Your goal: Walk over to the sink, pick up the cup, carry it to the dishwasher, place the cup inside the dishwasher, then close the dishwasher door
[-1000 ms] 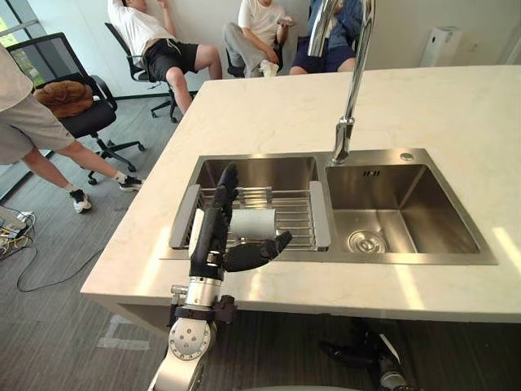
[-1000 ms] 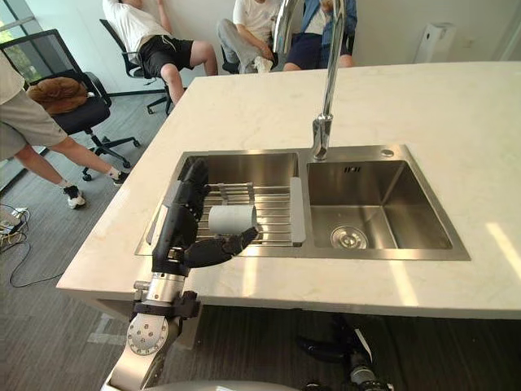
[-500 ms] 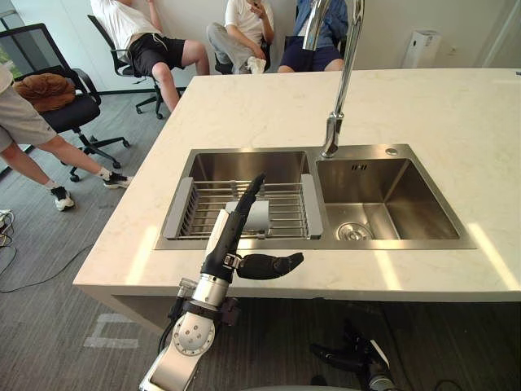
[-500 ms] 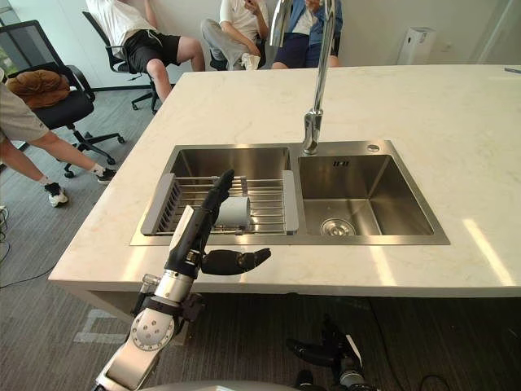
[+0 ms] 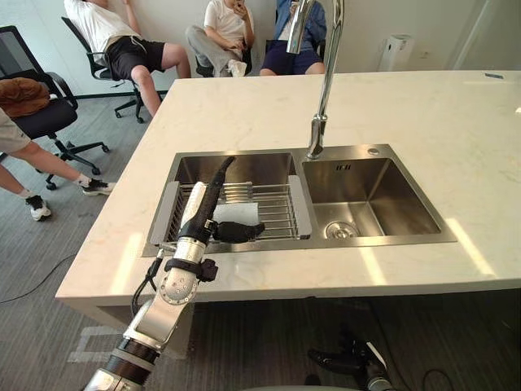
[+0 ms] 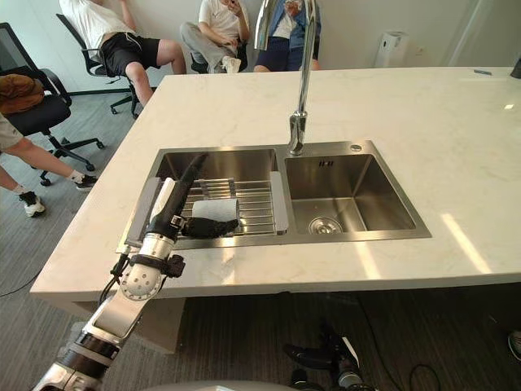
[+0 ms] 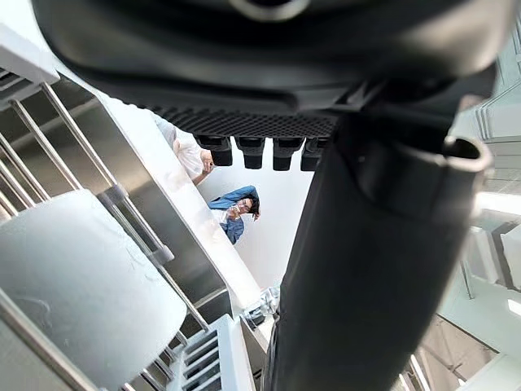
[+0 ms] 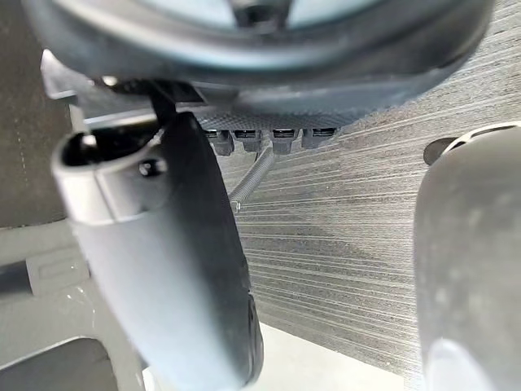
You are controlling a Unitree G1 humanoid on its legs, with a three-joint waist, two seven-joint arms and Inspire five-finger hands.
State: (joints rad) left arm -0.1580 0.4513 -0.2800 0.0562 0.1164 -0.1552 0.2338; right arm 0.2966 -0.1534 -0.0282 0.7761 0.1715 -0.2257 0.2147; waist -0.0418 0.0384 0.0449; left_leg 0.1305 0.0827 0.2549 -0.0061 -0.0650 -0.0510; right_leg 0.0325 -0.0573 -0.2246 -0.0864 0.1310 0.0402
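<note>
Left robot hand (image 5: pixel 198 213) outstretched beside cup (image 5: pixel 237 211)

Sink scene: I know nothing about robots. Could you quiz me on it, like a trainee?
1. True or false: the cup stands upright in the right basin.
2. Pick one. The left robot hand has its fingers: A) curled round the cup; B) straight, reaching over the rack; C) pressed flat on the counter.
3. What tall fixture stands at the back of the sink, between its two basins?

Key:
1. False. It lies on its side on the rack in the left basin.
2. B.
3. The tap.
</note>
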